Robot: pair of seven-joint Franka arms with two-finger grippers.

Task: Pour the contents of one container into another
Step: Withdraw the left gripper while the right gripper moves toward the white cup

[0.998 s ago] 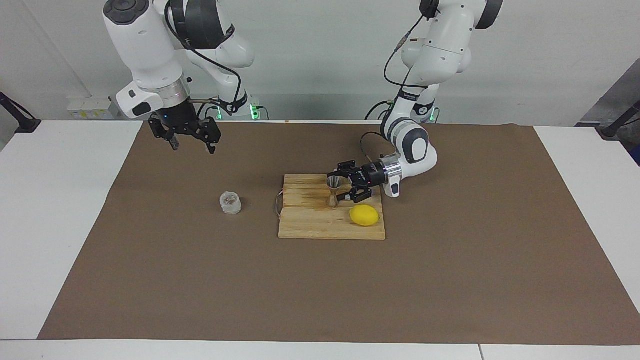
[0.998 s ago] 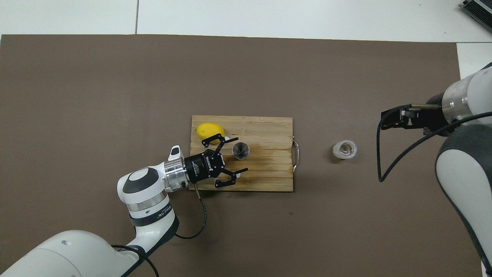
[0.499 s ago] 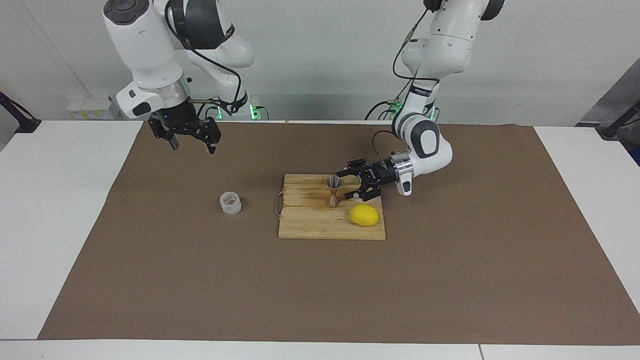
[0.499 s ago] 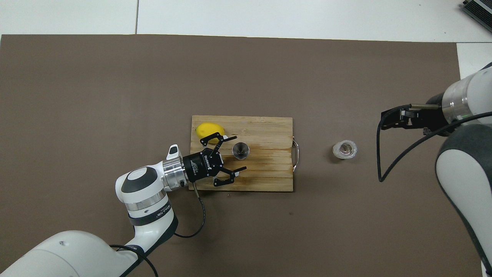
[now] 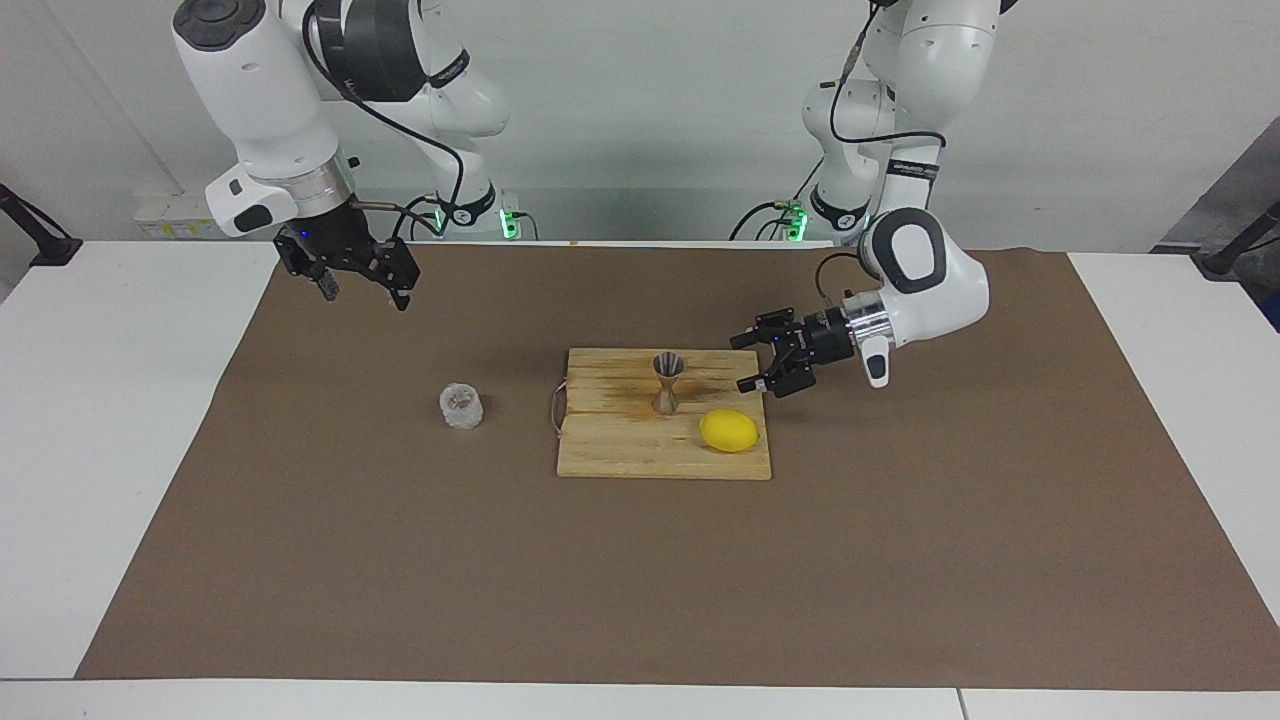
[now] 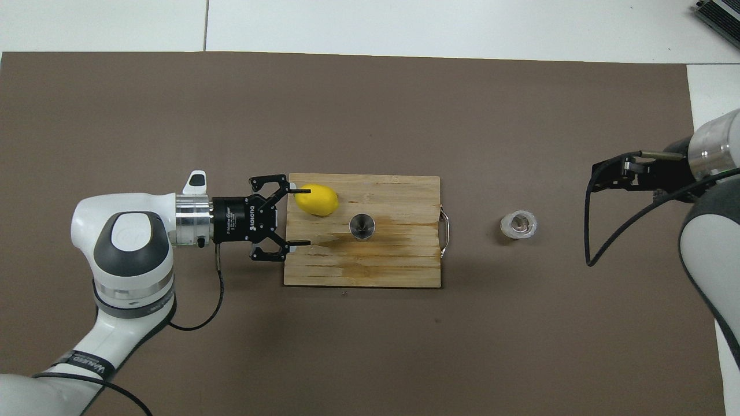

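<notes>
The clear textured glass cup (image 5: pixel 461 405) with brownish content stands on the brown mat toward the right arm's end; it also shows in the overhead view (image 6: pixel 518 225). The silvery hourglass jigger (image 5: pixel 667 380) stands upright on the wooden board (image 5: pixel 620 450), and shows from above (image 6: pixel 362 225). My left gripper (image 5: pixel 740 364) is open and empty, held low and level over the board's edge at the left arm's end, apart from the jigger; it also shows from above (image 6: pixel 302 215). My right gripper (image 5: pixel 363 297) (image 6: pixel 604 176) is open and empty, raised over the mat, away from the cup.
A yellow lemon (image 5: pixel 728 430) lies on the board (image 6: pixel 399 266) next to the left gripper's fingertip (image 6: pixel 316 199). The board has a wet stain and a metal handle (image 6: pixel 445 231) on the cup's side. The brown mat (image 5: pixel 900 560) covers the table.
My left gripper has drawn back from around the jigger to the board's edge, staying open. The right gripper has shifted slightly toward its own end of the table.
</notes>
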